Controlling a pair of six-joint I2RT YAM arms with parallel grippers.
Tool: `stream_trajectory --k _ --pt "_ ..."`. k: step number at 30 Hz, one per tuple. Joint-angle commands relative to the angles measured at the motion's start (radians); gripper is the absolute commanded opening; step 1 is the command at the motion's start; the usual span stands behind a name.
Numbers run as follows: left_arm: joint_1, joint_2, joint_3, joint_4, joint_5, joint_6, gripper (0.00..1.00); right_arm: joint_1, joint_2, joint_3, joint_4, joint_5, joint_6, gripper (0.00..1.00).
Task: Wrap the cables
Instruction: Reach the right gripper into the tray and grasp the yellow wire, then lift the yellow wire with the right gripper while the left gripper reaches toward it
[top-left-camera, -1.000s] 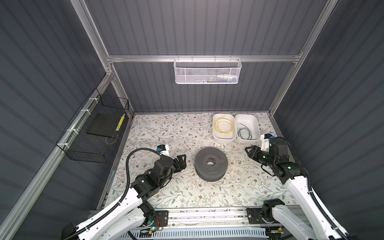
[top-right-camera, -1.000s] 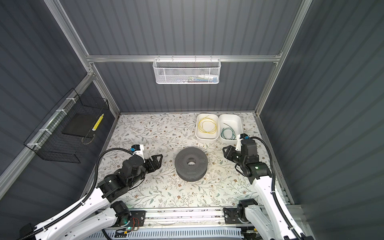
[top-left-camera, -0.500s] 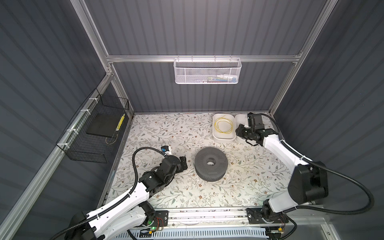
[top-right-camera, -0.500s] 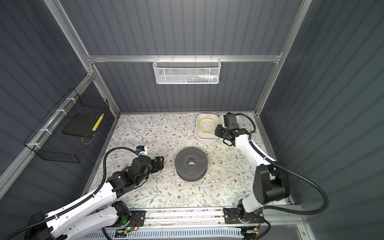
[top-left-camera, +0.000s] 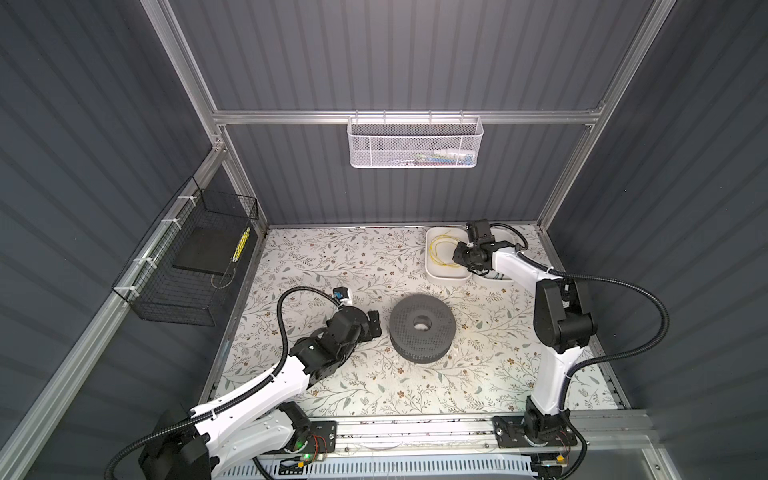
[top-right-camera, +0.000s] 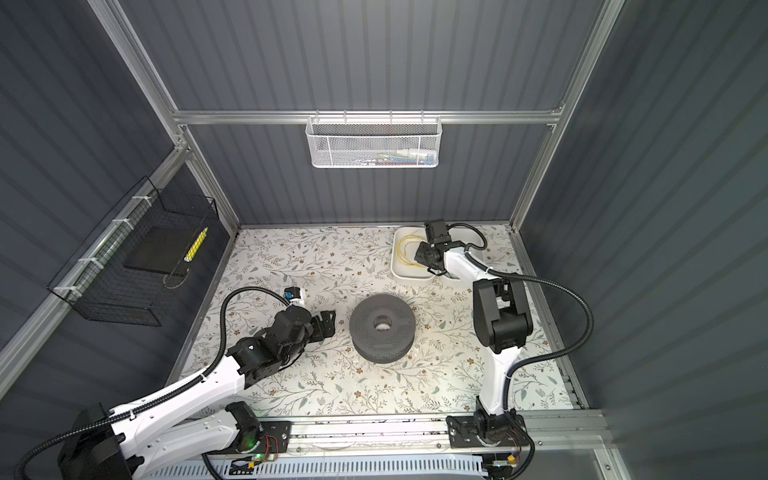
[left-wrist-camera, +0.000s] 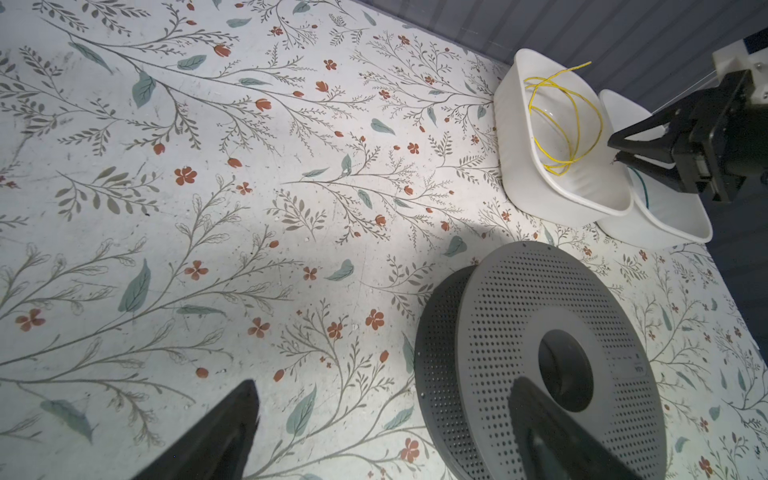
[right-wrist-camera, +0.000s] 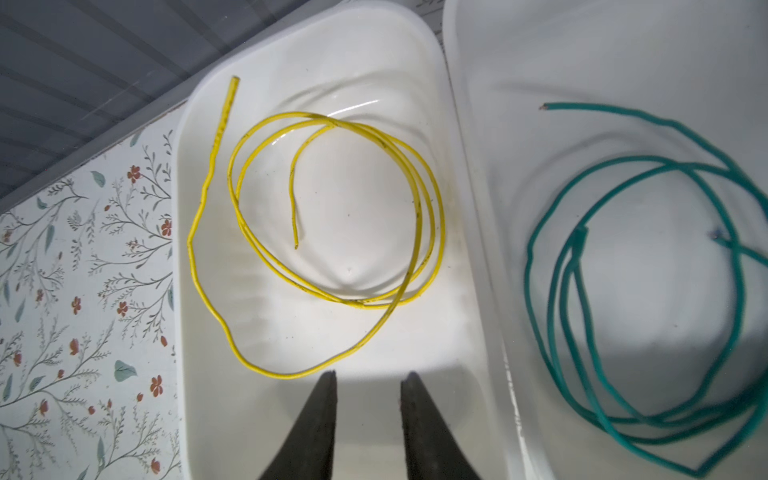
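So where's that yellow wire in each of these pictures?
Both top views: yellow wire, coiled at the far end of the table, right of middle.
Left wrist: yellow wire beyond the gray perforated spool, beside the right gripper.
Right wrist: yellow wire just ahead of that gripper's tips.
Shared landmark: the white dish holding it.

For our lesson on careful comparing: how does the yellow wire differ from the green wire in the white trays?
The yellow wire lies in the tray below the right claw; the green wire lies in the neighbouring tray. The yellow wire coils in round loops; the green wire bends in kinks. Both are thin, loosely coiled and untouched.
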Motion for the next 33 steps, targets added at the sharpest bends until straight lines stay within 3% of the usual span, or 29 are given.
stream_trajectory --k 1,14,20,33 --pt "0.007 -0.002 0.025 0.023 -0.014 0.034 0.96 0.011 0.037 0.017 0.002 0.063 0.043 0.31" --pt "0.019 0.021 0.019 0.050 0.019 0.051 0.97 0.009 0.155 0.144 -0.018 0.039 0.099 0.34" --pt "0.030 -0.001 0.020 0.032 0.011 0.072 0.97 0.001 0.193 0.184 -0.046 0.026 0.110 0.30" --pt "0.055 -0.027 0.020 0.016 0.016 0.079 0.98 0.005 0.085 0.165 -0.016 -0.022 0.079 0.04"
